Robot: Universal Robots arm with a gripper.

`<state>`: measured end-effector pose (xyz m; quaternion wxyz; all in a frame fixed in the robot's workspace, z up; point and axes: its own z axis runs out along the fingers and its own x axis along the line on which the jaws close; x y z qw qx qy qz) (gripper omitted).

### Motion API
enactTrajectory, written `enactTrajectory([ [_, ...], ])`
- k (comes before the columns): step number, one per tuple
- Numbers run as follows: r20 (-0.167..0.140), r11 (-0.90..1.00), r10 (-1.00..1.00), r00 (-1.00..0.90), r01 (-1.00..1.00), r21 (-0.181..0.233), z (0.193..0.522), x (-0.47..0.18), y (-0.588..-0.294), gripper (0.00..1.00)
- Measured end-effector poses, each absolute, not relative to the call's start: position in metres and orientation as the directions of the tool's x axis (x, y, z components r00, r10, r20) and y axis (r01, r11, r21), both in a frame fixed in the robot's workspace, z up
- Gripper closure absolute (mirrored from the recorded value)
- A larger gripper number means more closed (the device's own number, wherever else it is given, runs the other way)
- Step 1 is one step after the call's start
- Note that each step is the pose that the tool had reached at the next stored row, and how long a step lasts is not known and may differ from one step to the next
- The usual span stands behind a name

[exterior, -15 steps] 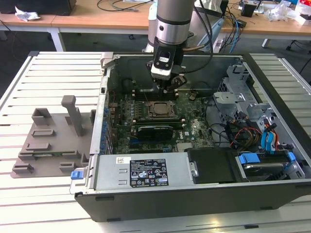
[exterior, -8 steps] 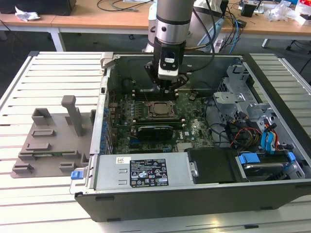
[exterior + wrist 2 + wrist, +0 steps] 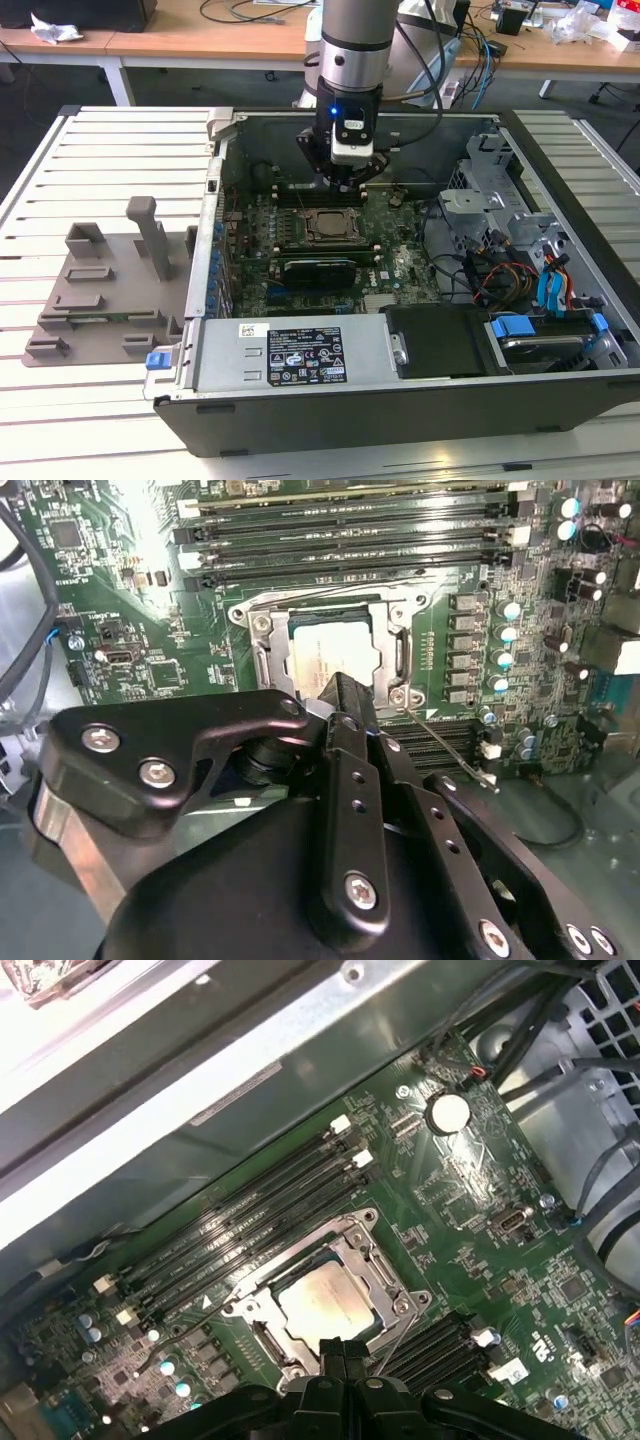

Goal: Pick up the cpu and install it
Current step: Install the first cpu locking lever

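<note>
A grey fixture tray [image 3: 110, 290] lies flat near the edge of the slatted tabletop [image 3: 100, 150] at the exterior view's left, with several upright posts rising from it. Just beside it, toward the middle of the tabletop, an open computer case [image 3: 400, 410] lies on its side. A labelled power supply [image 3: 300, 355] sits along the case's near wall and the green motherboard [image 3: 390, 265] lies behind it. In the middle of the board is the metal socket frame [image 3: 325, 226]. In both wrist views the cpu [image 3: 335, 650] [image 3: 325, 1305] lies flat inside that frame, silver-grey top up, with rows of memory slots [image 3: 250, 1230] on either side of the socket. A thin wire lever [image 3: 450, 750] stands out at an angle from one corner of the frame. The arm [image 3: 355, 40] comes down from the top of the exterior view, and its pincer [image 3: 352, 183] [image 3: 340, 685] [image 3: 345, 1345] hangs over the far edge of the socket. Its two fingers [image 3: 333, 1352] are pressed together with nothing between them, their tips close above the rim of the cpu; whether they touch it cannot be told. Toward the exterior view's right, a grey drive cage [image 3: 490, 190] fills that end of the case, and blue cables [image 3: 550, 285] run in front of it.
</note>
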<state>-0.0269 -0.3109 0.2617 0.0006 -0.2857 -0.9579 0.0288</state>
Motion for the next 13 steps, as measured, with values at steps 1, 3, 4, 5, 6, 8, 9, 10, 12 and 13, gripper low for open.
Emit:
enactTrajectory([
  [1, -0.015, 0.843, 0.534, -0.845, 0.534, -0.056, 0.2617, -0.0269, -0.3109, 0.89],
  [3, -0.015, 0.860, 0.508, -0.861, 0.508, -0.055, 0.2617, -0.0269, -0.3109, 0.89],
  [4, -0.015, 0.865, 0.498, -0.867, 0.498, -0.055, 0.2617, -0.0269, -0.3109, 0.89],
  [5, -0.015, 0.869, 0.492, -0.870, 0.492, -0.055, 0.2617, -0.0269, -0.3109, 0.89],
  [6, -0.015, 0.874, 0.483, -0.876, 0.483, -0.055, 0.2617, -0.0269, -0.3109, 0.89],
  [8, -0.015, 0.880, 0.472, -0.882, 0.472, -0.055, 0.2617, -0.0269, -0.3109, 0.89],
  [9, -0.015, 0.886, 0.461, -0.887, 0.461, -0.055, 0.2617, -0.0269, -0.3109, 0.89],
  [10, -0.015, 0.892, 0.449, -0.894, 0.449, -0.055, 0.2617, -0.0269, -0.3109, 0.89],
  [12, -0.015, 0.906, 0.420, -0.907, 0.420, -0.055, 0.2617, -0.0269, -0.3109, 0.89],
  [13, -0.015, 0.910, 0.412, -0.911, 0.412, -0.055, 0.2617, -0.0269, -0.3109, 0.89],
])
